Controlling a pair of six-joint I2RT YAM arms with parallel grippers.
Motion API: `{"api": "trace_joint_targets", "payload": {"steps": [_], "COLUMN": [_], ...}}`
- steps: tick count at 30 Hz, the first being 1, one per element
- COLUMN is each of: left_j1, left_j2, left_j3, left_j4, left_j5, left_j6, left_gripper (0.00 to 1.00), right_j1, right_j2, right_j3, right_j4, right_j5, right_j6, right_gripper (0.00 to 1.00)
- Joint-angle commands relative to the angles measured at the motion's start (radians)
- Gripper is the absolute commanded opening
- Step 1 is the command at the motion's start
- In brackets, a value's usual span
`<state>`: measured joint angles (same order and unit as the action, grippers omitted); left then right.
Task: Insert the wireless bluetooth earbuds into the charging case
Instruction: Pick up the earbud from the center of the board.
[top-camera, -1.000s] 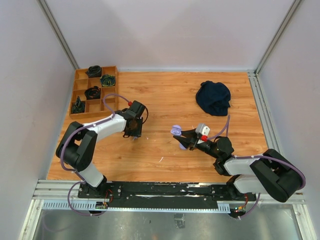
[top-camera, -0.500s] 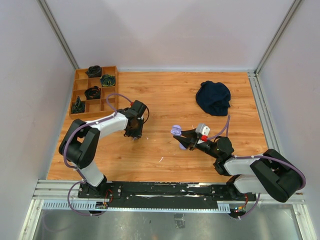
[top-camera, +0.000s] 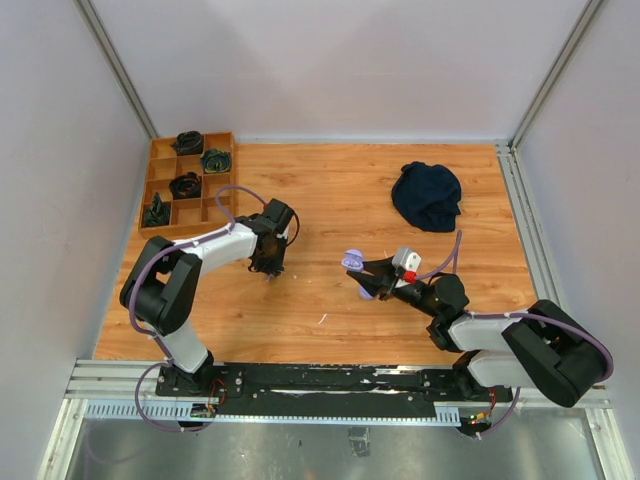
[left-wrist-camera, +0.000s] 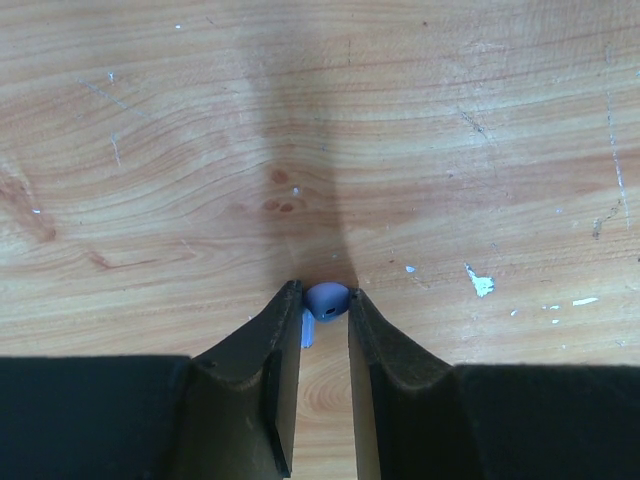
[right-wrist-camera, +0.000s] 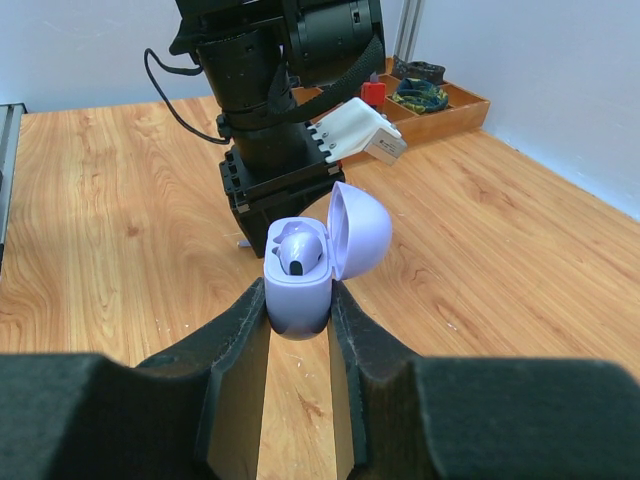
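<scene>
My left gripper is shut on a pale lilac earbud, pinched between the fingertips down at the wooden table; its stem shows beside the left finger. In the top view this gripper is left of centre. My right gripper is shut on the lilac charging case, held upright above the table with its lid swung open. One lilac earbud sits in the case. The case is at the table's middle, apart from the left gripper. Small red parts are in view on both arms.
A wooden compartment tray with dark items stands at the back left. A dark blue cloth lies at the back right. My left arm's wrist stands just behind the case in the right wrist view.
My left arm's elbow has shifted slightly to the right; its gripper stays at the same spot on the table. The right arm and case have not moved.
</scene>
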<state>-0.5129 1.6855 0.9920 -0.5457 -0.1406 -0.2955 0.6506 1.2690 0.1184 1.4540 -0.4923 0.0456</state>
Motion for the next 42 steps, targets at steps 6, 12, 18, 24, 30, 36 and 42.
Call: {"api": "trace_joint_targets", "payload": {"steps": [6,12,18,24,30,36,42], "left_j1": [0.004,0.001,-0.04,-0.107,-0.184,-0.251,-0.317], "left_j2": [-0.075,-0.172,-0.312,-0.446,-0.575,-0.664,-0.701], "left_j3": [-0.024,-0.059,-0.107,-0.153,-0.198,-0.271,-0.32], "left_j4": [0.041,0.097,0.198,0.322,0.445,0.613,0.742], "left_j5": [0.033,0.043,0.046,0.038,0.047,0.062,0.072], "left_j6": [-0.017,-0.053,-0.096,-0.13,-0.139,-0.123,-0.108], "left_gripper": [0.21,0.21,0.21,0.21,0.22,0.22,0.22], "right_j1": [-0.02,-0.021,-0.02,-0.02,-0.019,-0.019,-0.019], "right_j2": [-0.011,-0.014,-0.013,0.001,0.003,0.003,-0.005], "right_j3": [-0.002,0.006,0.014,0.019,0.029,0.036,0.037], "right_j4": [0.05,0.052,0.054,0.069,0.069,0.069,0.069], "right_j5": [-0.017,-0.025,-0.025,-0.034,-0.035,-0.037,-0.032], "right_j6": [-0.001,0.015,0.029,0.061,0.078,0.089,0.094], "right_gripper": [0.05,0.05,0.05,0.05,0.05,0.05,0.05]}}
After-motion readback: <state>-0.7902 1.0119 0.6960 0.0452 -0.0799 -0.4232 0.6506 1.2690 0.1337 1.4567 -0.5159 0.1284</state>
